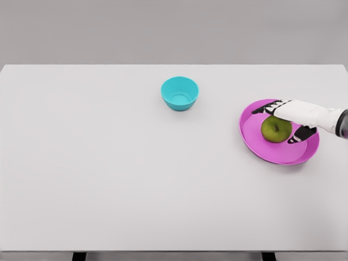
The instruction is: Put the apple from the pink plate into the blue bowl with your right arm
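The white counter (109,174) carries everything here, and the right hand (284,120) reaches in over its far right side; the left arm is out of sight. Directly under the hand lies the pink plate (253,138), tilted a little in the view, its rim showing on the side away from the wrist. Well apart from the hand, off to its left and further back on the counter, stands the blue bowl (180,93), upright and with nothing in it. The green apple (276,129) sits on the plate, right at the hand: the fingers (267,108) stretch along its far side and the thumb (302,134) comes round its near side, so the hand brackets the fruit. It looks spread around the apple rather than clenched on it, with the apple resting on the plate.

The step in hand seems to be the grasp. Next the fingers need to close firmly, then lift clear of the rim before carrying the apple across to the bowl.
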Available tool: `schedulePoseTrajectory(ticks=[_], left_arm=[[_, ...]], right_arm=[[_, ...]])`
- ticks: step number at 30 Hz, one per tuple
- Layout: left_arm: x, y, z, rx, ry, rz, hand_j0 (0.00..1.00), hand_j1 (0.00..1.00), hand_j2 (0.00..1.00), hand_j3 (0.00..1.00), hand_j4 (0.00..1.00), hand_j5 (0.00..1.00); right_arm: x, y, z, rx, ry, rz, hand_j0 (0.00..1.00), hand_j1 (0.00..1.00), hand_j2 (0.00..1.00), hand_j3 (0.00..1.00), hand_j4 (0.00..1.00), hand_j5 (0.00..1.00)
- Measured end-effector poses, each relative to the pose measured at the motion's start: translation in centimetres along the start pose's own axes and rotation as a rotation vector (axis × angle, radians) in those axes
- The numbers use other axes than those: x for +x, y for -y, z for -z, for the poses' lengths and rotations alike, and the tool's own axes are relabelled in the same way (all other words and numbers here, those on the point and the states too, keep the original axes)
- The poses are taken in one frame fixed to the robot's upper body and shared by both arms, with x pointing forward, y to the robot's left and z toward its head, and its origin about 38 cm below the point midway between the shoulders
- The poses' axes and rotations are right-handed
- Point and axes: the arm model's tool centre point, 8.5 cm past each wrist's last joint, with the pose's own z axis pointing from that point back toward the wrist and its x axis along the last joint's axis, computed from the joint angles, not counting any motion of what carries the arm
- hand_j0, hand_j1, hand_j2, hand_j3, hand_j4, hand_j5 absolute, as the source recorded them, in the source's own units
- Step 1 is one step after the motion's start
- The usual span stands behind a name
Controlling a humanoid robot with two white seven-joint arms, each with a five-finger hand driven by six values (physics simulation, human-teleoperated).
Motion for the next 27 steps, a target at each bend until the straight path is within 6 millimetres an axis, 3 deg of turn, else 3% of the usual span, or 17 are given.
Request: schedulePoseTrajectory(ticks=[17, 23, 25, 27], left_arm=[[0.0, 0.0, 0.0, 0.0, 0.0, 0.0, 1.0, 1.0, 1.0, 1.0, 1.0, 1.0], [0.0, 0.0, 0.0, 0.0, 0.0, 0.0, 1.0, 1.0, 1.0, 1.0, 1.0, 1.0], [0.0, 0.0, 0.0, 0.0, 0.0, 0.0, 1.0, 1.0, 1.0, 1.0, 1.0, 1.0], [0.0, 0.0, 0.0, 0.0, 0.0, 0.0, 1.0, 1.0, 1.0, 1.0, 1.0, 1.0]], right_arm=[[-0.4, -0.8, 0.7, 0.029, -0.002, 0.008, 1.0, 1.0, 1.0, 1.0, 1.0, 1.0], [-0.4, -1.1, 0.7, 0.037, 0.005, 0.008, 0.78, 0.78, 0.78, 0.78, 0.78, 0.78], [-0.4, -1.0, 0.7, 0.035, 0.01, 0.003, 0.65, 0.65, 0.65, 0.65, 0.65, 0.65], [-0.5, -1.1, 0.7, 0.034, 0.017, 0.003, 0.62, 0.62, 0.62, 0.62, 0.62, 0.62]])
